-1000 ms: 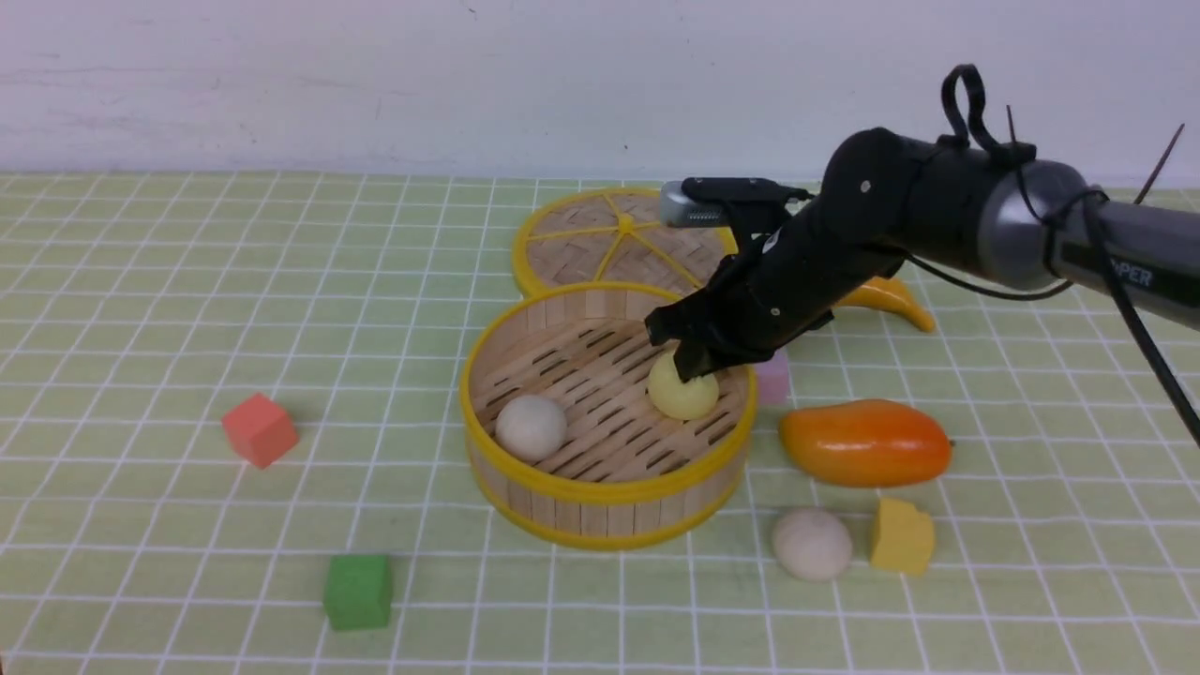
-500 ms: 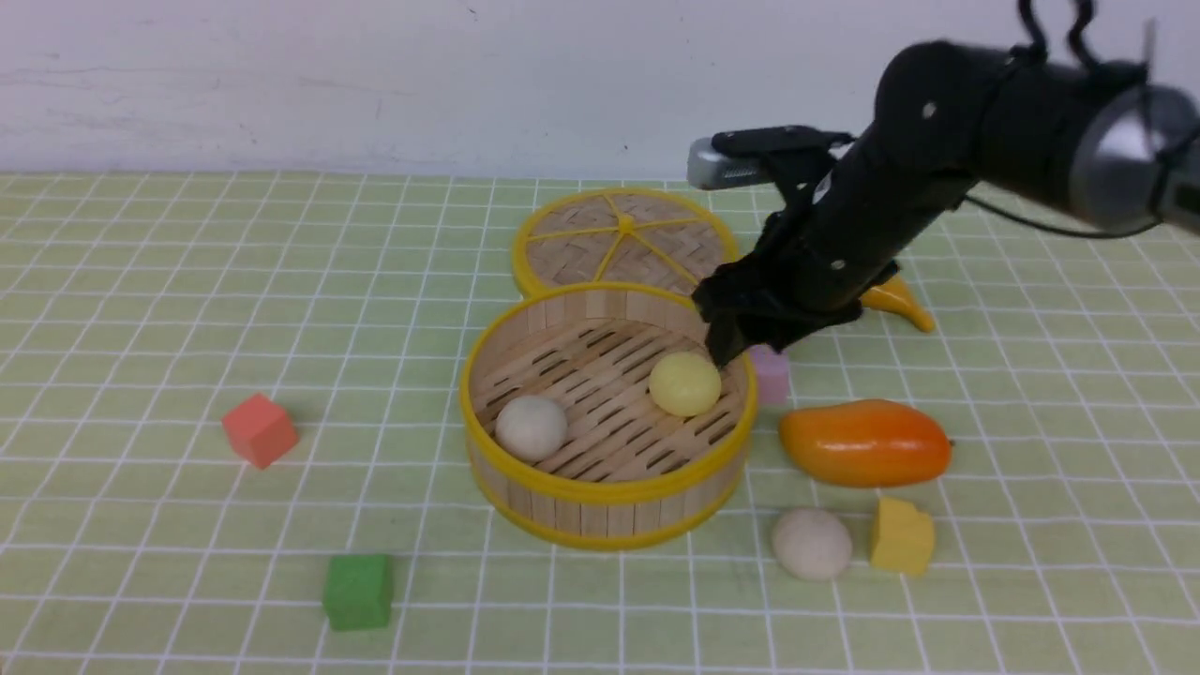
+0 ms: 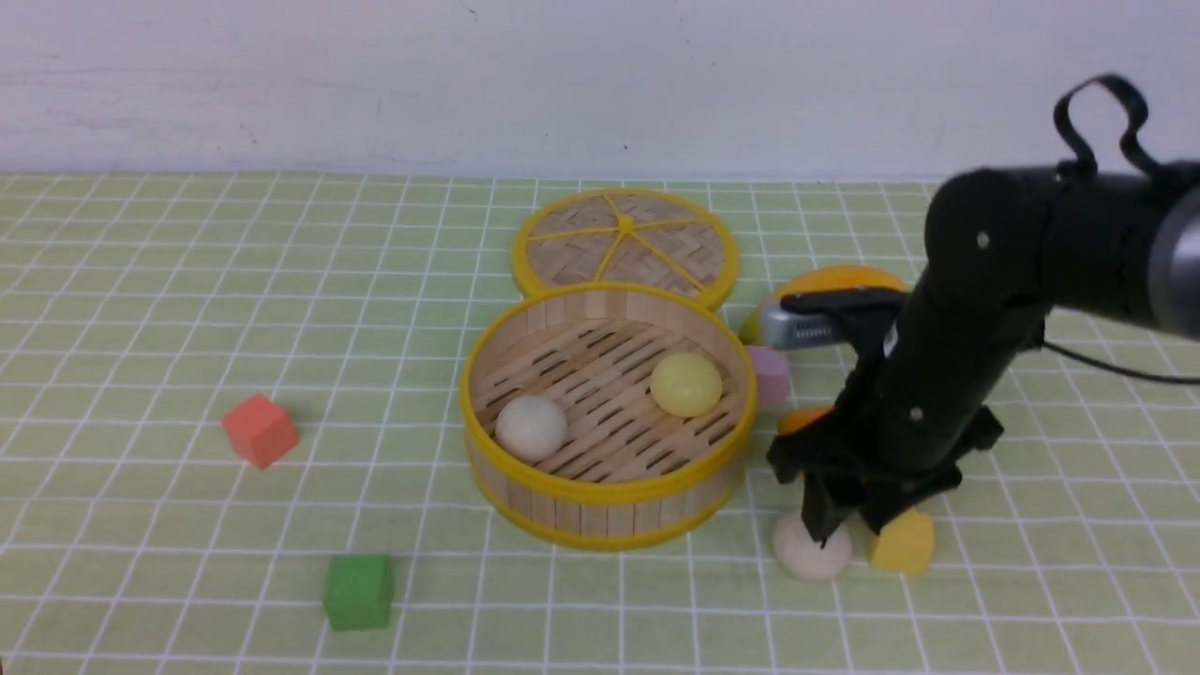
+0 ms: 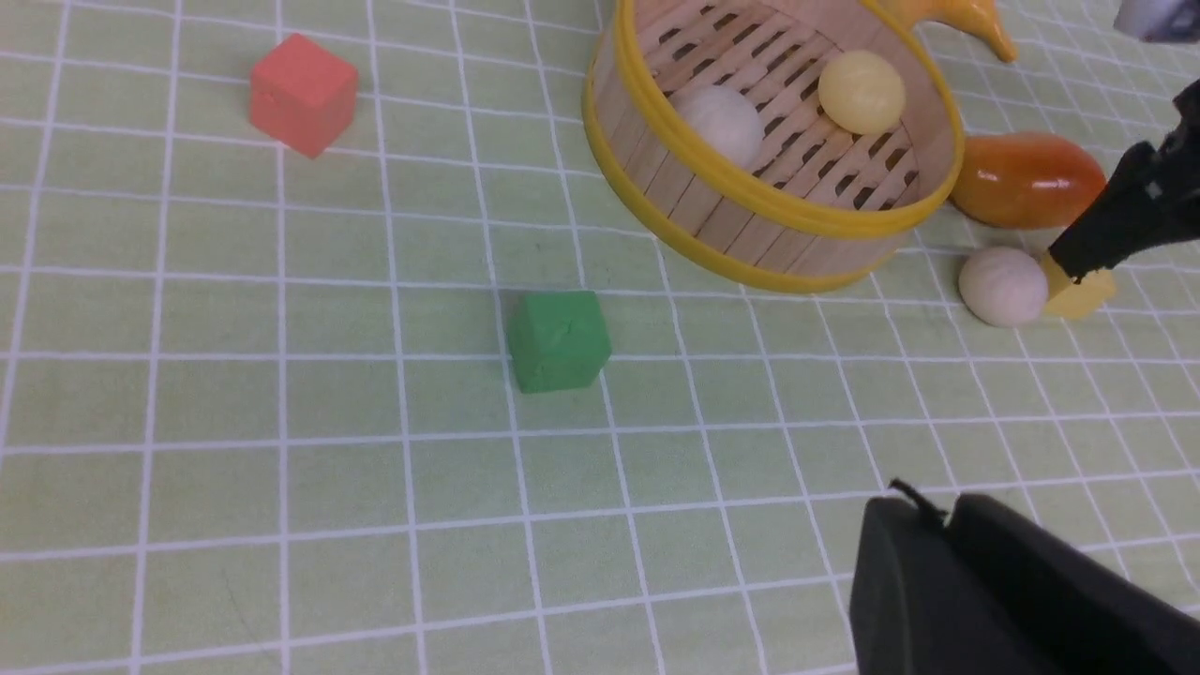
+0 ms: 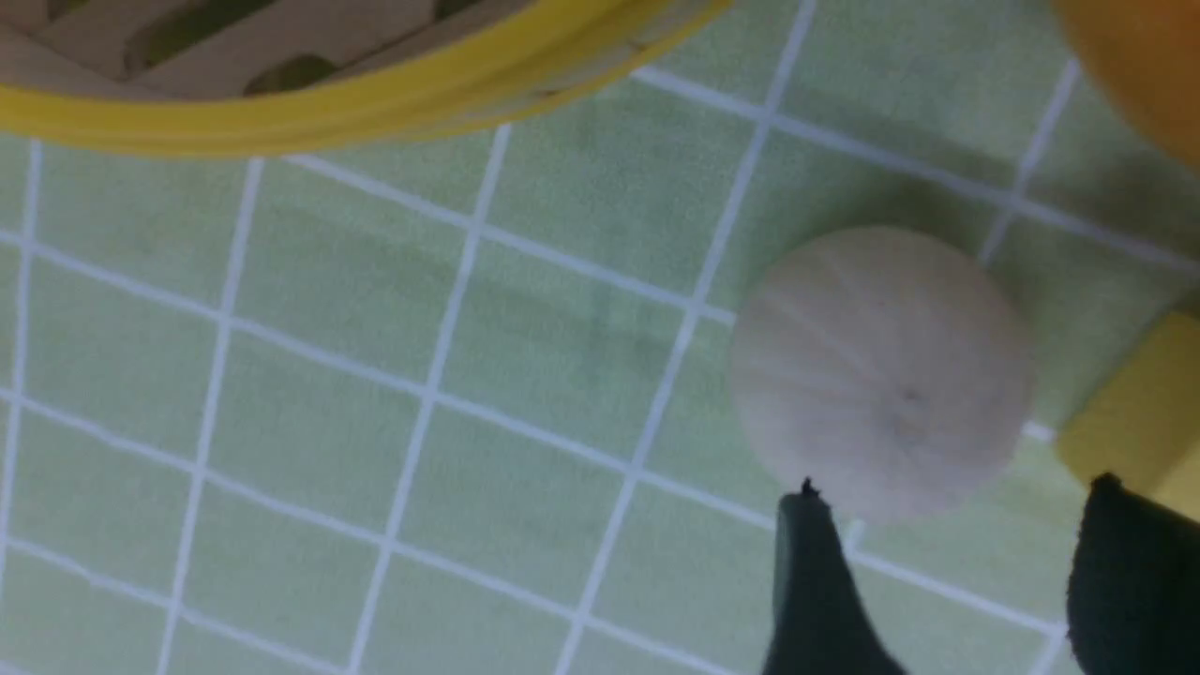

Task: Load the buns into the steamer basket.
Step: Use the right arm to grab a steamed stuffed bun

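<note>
The steamer basket (image 3: 605, 487) stands mid-table with a beige bun (image 3: 531, 427) and a pale yellow bun (image 3: 686, 384) on its slatted floor. A third, beige bun (image 3: 808, 555) lies on the cloth in front of the basket to the right. My right gripper (image 3: 851, 531) hangs open just above it, holding nothing. In the right wrist view this bun (image 5: 881, 370) sits just beyond the spread fingertips of the right gripper (image 5: 952, 511). My left gripper (image 4: 947, 511) is shut and empty, high over the cloth near the front, far from the basket (image 4: 750, 202).
A yellow block (image 3: 905, 544) sits right beside the loose bun, under the right arm. An orange mango (image 3: 797, 417) and a pink cube (image 3: 771, 375) lie right of the basket, and the woven lid (image 3: 623, 239) behind it. A red cube (image 3: 260, 429) and a green cube (image 3: 357, 591) lie left.
My right gripper moved away from the yellow bun inside the basket, rose, then swung right and toward the front, coming down open over the loose beige bun.
</note>
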